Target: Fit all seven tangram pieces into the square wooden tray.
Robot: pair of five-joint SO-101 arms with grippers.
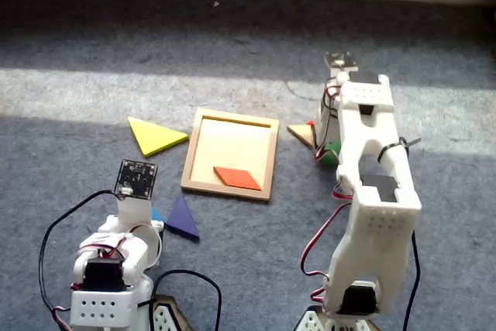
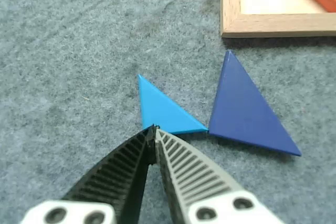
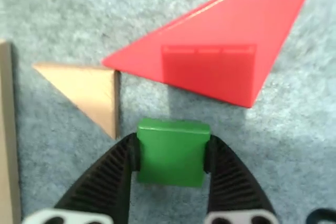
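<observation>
Just beside the tan triangle (image 3: 89,90) and red triangle (image 3: 220,40), the right gripper (image 3: 170,142) pinches the green square (image 3: 172,156); the left gripper (image 2: 153,129) is pressed together.

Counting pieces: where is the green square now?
The green square is clamped in the right tool, right of the tray in the high view, beside the tan triangle and red triangle.

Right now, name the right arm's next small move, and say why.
Probably lift the green square toward the tray: the right tool is clamped on both its sides, and the tray holds just the orange piece.
</observation>
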